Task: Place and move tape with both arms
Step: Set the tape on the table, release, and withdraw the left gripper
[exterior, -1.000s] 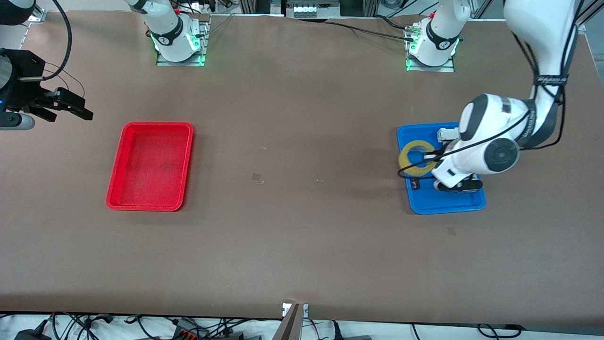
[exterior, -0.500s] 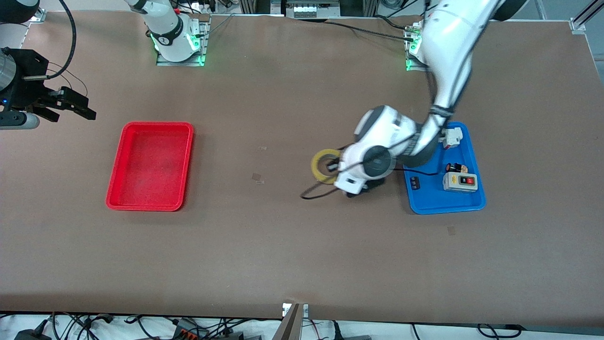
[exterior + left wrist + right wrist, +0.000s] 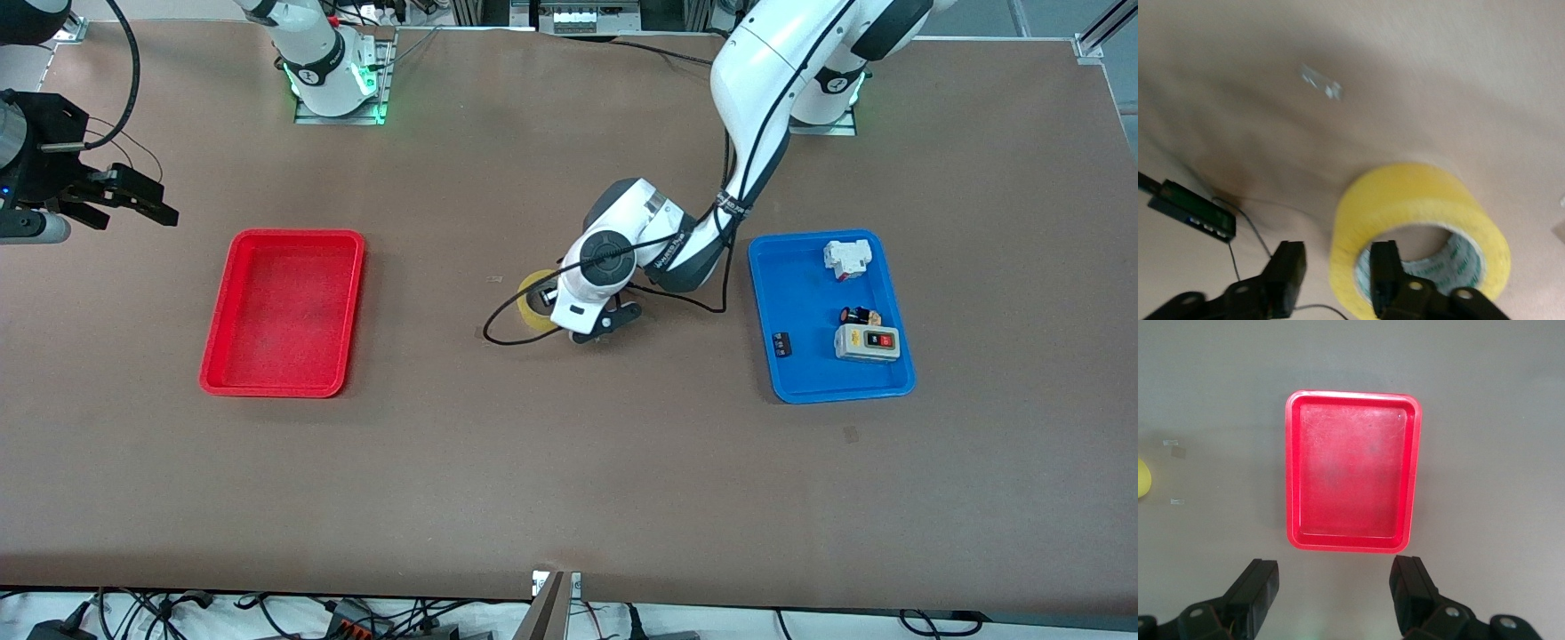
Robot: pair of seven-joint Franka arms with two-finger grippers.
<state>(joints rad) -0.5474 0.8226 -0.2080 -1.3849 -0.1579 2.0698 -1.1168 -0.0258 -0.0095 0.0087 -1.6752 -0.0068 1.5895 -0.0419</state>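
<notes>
The yellow tape roll rests at the table's middle, between the red tray and the blue tray. My left gripper is low over it. In the left wrist view the tape has one finger inside its hollow and the other finger outside the wall with a gap, so my left gripper is open astride the wall. My right gripper waits, open and empty, at the right arm's end of the table. In the right wrist view it is above the table beside the red tray.
The red tray lies toward the right arm's end. The blue tray toward the left arm's end holds a switch box, a white part and small dark items. A black cable loops beside the tape.
My left arm carried the tape out of the blue tray to the table's middle, toward the right arm's end. Its fingers now stand apart from the tape wall. The right arm stayed.
</notes>
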